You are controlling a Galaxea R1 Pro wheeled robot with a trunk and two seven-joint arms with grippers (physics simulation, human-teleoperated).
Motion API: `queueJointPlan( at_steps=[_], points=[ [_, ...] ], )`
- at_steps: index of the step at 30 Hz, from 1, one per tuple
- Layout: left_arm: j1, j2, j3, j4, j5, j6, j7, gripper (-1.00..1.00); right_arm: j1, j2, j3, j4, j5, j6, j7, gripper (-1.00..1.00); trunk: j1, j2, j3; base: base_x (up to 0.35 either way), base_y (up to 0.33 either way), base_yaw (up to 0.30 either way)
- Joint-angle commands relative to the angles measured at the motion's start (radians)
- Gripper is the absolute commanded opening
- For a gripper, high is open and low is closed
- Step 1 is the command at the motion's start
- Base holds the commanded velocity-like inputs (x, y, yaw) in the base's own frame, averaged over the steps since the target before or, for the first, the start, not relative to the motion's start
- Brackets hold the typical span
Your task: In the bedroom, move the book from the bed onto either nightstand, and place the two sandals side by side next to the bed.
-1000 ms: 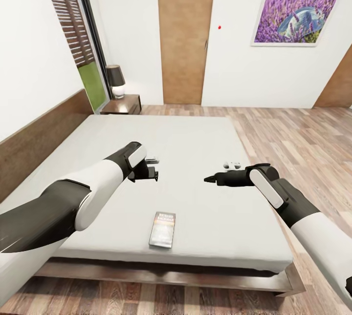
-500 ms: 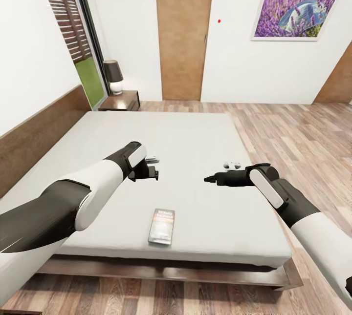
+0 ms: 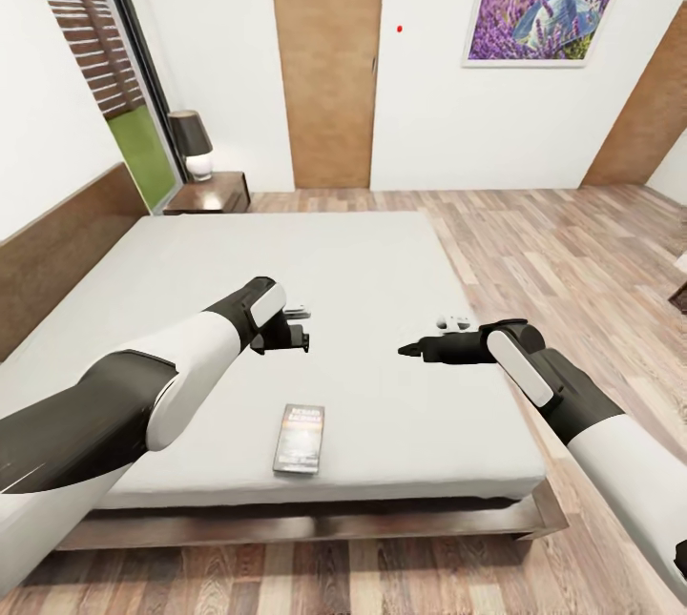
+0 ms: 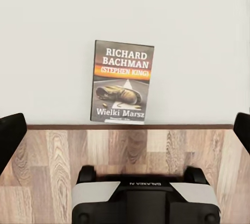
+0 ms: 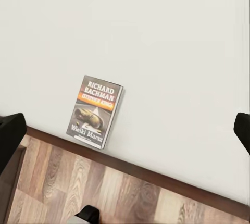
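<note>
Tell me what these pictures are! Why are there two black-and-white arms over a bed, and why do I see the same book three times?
Those are a robot's two arms in a computer-made bedroom. The big picture comes from a camera on the robot's head, looking down over its arms. The other two come from small cameras near each wrist, so the same book shows up again from different spots.

Each arm ends in a grabber called an end effector: the left end effector and the right end effector. Both hang above the bed and hold nothing. In the wrist pictures their dark fingertips sit far apart, so they are open.

The book lies flat near the mattress edge closest to the robot. Far off beside the bed stands a nightstand with a lamp on it.
</note>
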Motion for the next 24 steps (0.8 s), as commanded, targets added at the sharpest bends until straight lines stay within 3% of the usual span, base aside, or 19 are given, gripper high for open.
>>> queueJointPlan(
  at_steps=[1, 20, 24],
  points=[
    [-0.001, 0.000, -0.006, -0.001, 0.011, 0.003, 0.007, 1.00, -0.001, -0.001, 0.002, 0.000, 0.010, 0.002, 0.009, 1.00, 0.000, -0.002, -0.003, 0.000, 0.000, -0.186],
    [0.000, 0.000, -0.006, 0.004, 0.012, 0.003, 0.007, 1.00, -0.001, -0.001, 0.000, 0.000, 0.010, 0.000, 0.010, 1.00, 0.000, -0.002, -0.030, 0.000, 0.000, -0.182],
    [0.000, 0.000, -0.005, 0.005, 0.012, 0.003, 0.007, 1.00, -0.001, -0.001, 0.001, 0.000, 0.010, 0.000, 0.010, 1.00, 0.016, -0.030, -0.049, 0.000, 0.000, -0.177]
  ],
)
